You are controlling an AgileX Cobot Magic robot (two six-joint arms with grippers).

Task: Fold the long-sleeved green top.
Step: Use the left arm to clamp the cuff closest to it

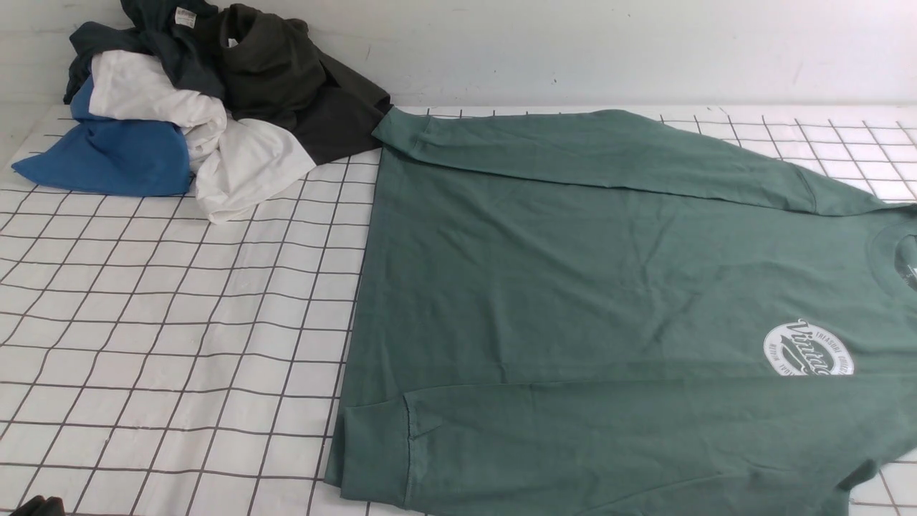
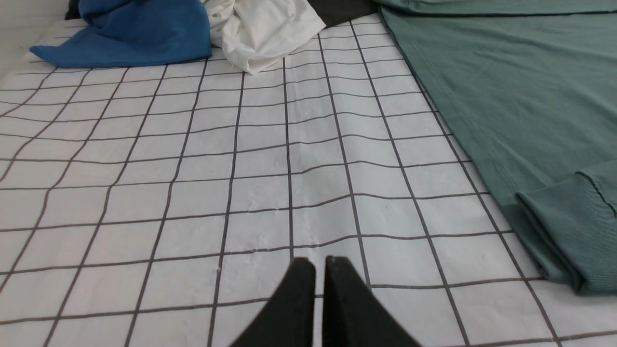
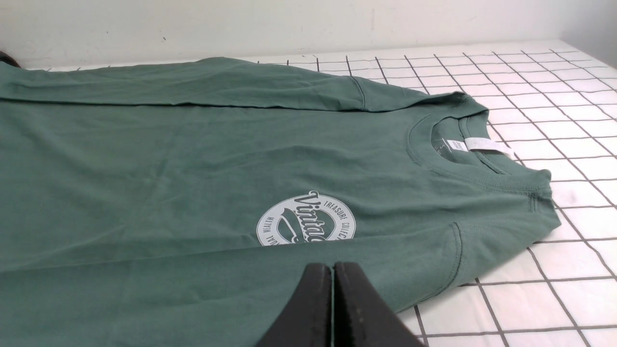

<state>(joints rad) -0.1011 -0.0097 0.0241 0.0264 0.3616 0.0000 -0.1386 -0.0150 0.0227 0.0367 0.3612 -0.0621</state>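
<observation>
A: Broadly, how far along, reading down from the checked table cover (image 1: 179,322)?

B: Partway, by appearance. See the green top (image 1: 573,272) spread flat and chest up across the right half of that cover, with the neck to the right and the hem toward the middle. Disregard the heap of other clothes (image 1: 200,107) in the far left corner, just beside the far cuff.

A: Done so far?

B: Judged done: far sleeve (image 1: 573,147) laid in along the far edge, near sleeve (image 1: 609,430) laid in along the near edge, ribbed cuff (image 2: 569,226) ending at the hem. Left to do: folding the body itself, with no crosswise fold yet visible.

A: And the grippers?

B: Left gripper (image 2: 319,270) pinched together on nothing, over bare cover, near the cuff but apart from it. Right gripper (image 3: 333,270) likewise closed, empty as far as can be told, poised over the near sleeve.

A: Any writing?

B: On the white oval chest logo (image 3: 307,226): "Vinta…" in script, lower part hidden under the near sleeve; round the rim, "TREASURE COLLEC…" and "…WEALTH". On the white neck tag (image 3: 482,144): print too small to read.
</observation>
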